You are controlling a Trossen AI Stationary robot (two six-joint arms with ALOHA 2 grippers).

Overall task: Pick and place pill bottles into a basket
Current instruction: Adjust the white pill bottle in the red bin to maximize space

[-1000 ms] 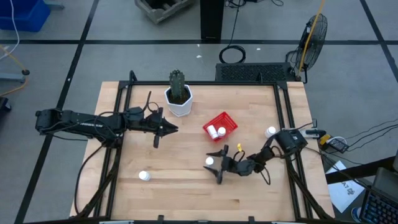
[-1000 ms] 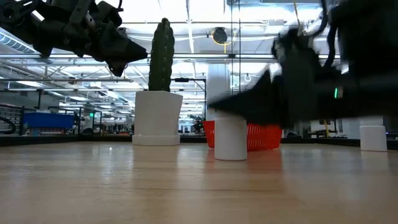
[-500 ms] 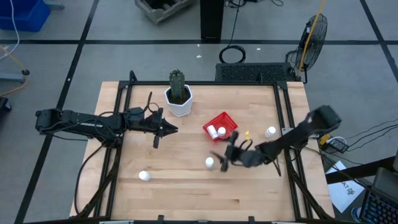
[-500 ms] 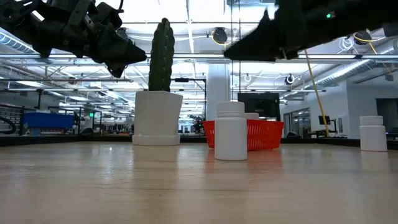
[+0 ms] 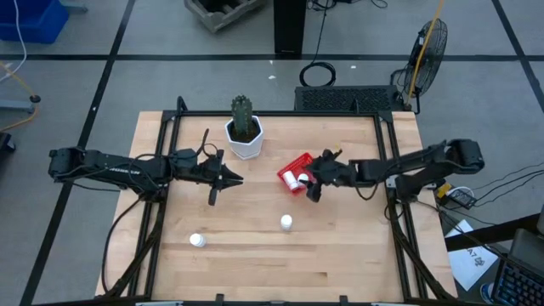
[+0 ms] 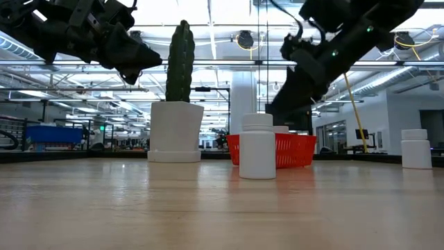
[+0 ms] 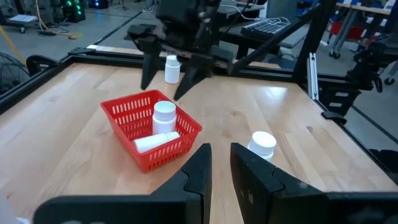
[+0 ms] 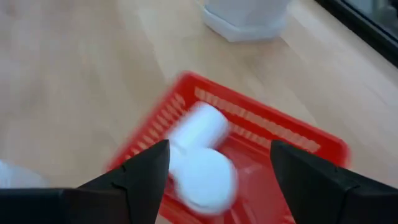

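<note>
Nearby, cactus pot (image 5: 246,138) flanks basket (image 5: 308,167); right fingers (image 5: 315,175) spread empty above, left fingers (image 5: 223,178) closed

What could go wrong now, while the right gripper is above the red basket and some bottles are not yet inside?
1. The right gripper hangs open over the red basket, which already holds two pill bottles. Descending here, it might hit them or push the light basket.
2. The bottle standing alone mid-table could be tipped by the arm on its next reach and roll away.
3. The left gripper waits shut nearby; the arms might cross.
</note>
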